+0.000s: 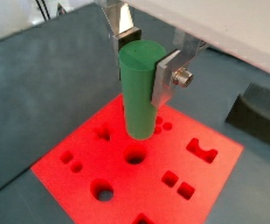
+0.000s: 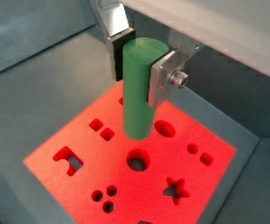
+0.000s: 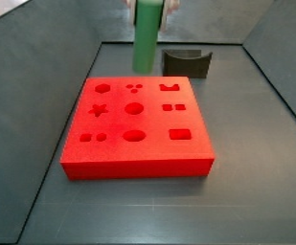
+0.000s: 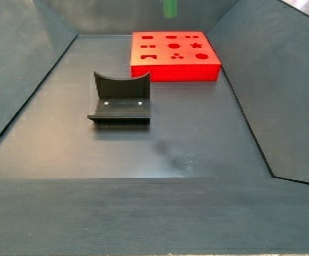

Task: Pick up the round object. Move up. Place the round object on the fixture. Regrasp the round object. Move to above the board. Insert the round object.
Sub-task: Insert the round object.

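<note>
– Where is the gripper [image 1: 144, 59], and how are its jaws set?

– It is seen raised above the board [image 1: 85, 166], in the air over the red slab's top. The jaws are closed narrowly onto the round object [image 1: 138, 92], which is clamped at its upper end between the two silver fingers [image 1: 169, 77]; the same hold is shown in both wrist views, with the gripper [image 2: 141, 61] pressed on either side of the green peg [image 2: 138, 89].

– How is the peg held?

– It is held upright, its lower end hanging free over the board [image 2: 61, 140] and not touching it. In both wrist views its tip is seen near the round recesses in the middle of the slab; which recess lies exactly under it cannot be told.

– What is shown from the side?

– In a side view the round object [image 3: 145, 34] is seen hanging vertically above the far edge of the board [image 3: 137, 163], with the fixture [image 3: 186, 63] standing on the floor just beyond the board's far right corner. Only a sliver of the gripper is caught at the top of that picture. In a side view the fixture [image 4: 119, 100] is seen nearer, its notch empty, with the board [image 4: 184, 70] farther off and to the right, and only the peg's lower tip [image 4: 170, 8] is visible at the top edge.
</note>
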You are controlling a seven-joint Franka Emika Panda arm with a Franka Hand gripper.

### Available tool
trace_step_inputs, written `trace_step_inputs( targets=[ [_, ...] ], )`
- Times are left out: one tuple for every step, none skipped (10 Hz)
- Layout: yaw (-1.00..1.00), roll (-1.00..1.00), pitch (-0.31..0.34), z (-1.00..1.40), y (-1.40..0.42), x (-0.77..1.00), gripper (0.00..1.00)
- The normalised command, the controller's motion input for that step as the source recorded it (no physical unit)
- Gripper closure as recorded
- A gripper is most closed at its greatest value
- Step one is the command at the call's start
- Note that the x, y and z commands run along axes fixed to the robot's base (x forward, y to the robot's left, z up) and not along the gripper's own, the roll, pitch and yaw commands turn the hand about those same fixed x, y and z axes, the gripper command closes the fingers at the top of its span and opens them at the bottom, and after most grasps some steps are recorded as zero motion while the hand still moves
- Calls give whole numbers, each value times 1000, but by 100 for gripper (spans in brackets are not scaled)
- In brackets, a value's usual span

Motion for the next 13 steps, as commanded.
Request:
trace_step_inputs(
  targets=[
    [0, 1, -69, -626, -60, 31, 100],
    [0, 23, -81, -597, -60, 0, 100],
    [0, 0, -41, -346, 0, 0, 100],
    [0, 0, -6, -137, 0, 0, 100],
    [17, 11, -63, -346, 0, -69, 100],
    [14, 0, -57, -300, 0, -14, 100],
    [0, 0, -36, -186, 0, 0, 100],
    [0, 0, -1, -126, 0, 0, 100],
    [0, 0, 0, -83, 0, 0, 100],
    [17, 0, -9, -49, 46, 0, 100],
    [6, 0, -21, -94, 49, 0, 100],
    [0, 0, -30, -97, 31, -26, 100],
    [0, 0, -34, -106, 23, -34, 100]
  ],
)
